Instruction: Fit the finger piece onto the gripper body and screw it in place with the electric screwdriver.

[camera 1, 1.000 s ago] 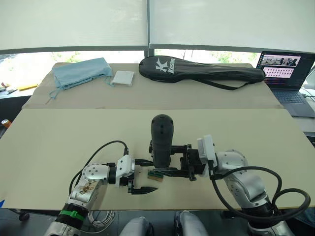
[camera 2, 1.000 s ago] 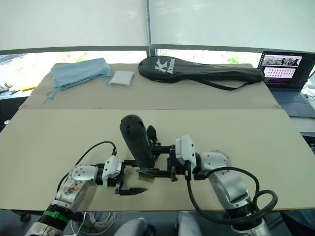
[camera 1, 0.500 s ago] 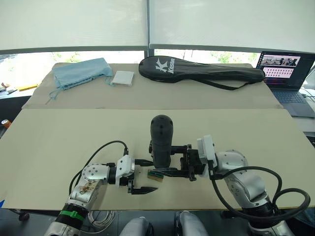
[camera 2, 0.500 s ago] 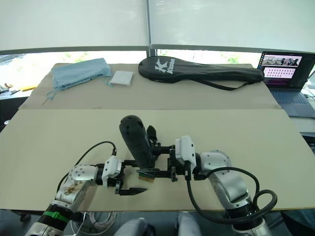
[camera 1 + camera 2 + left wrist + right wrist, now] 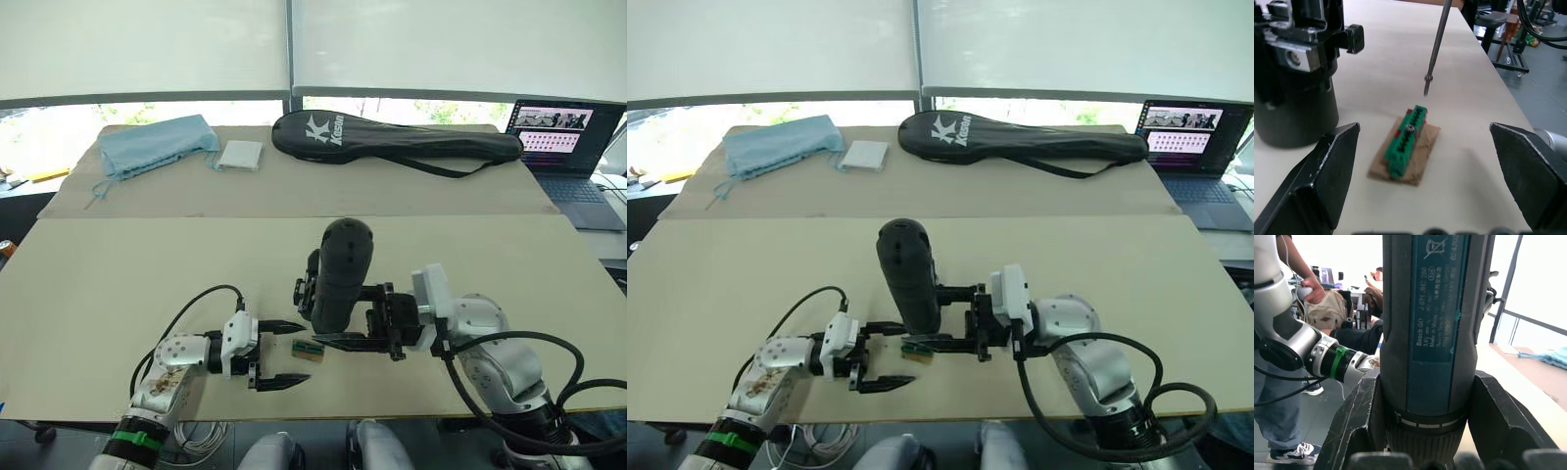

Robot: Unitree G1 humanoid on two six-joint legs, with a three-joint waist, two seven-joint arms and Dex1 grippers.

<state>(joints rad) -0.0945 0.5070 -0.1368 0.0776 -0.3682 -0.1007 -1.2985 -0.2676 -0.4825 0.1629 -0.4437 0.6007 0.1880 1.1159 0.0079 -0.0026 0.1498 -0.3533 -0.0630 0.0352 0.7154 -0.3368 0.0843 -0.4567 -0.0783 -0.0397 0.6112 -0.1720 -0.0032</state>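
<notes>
Left wrist view looks past the left gripper (image 5: 1422,186), whose 2 black fingers (image 5: 1322,171) are spread wide with nothing between them. They sit one on each side of a small green-and-tan block (image 5: 1406,144) lying flat on the tabletop (image 5: 1391,63), as if ready to steady it. A tiny screw seems to sit on top of the block. Just above it hangs the thin metal bit of the electric screwdriver (image 5: 338,274), close to the screw but not touching.

A little farther off stands the gripper body (image 5: 1295,73), a dark round thing with metal parts, just beside the block. It probably waits there so the screw can be brought to it.

Over on the right, the right gripper (image 5: 1420,426) has its 2 fingers (image 5: 1354,421) pressed tight on the screwdriver's thick body, holding it almost upright, bit down. That way the bit can aim at the screw.

I cannot tell where the finger piece is.

Far back lie a black racket bag (image 5: 392,142), a blue cloth (image 5: 157,142) and a laptop (image 5: 563,137).
</notes>
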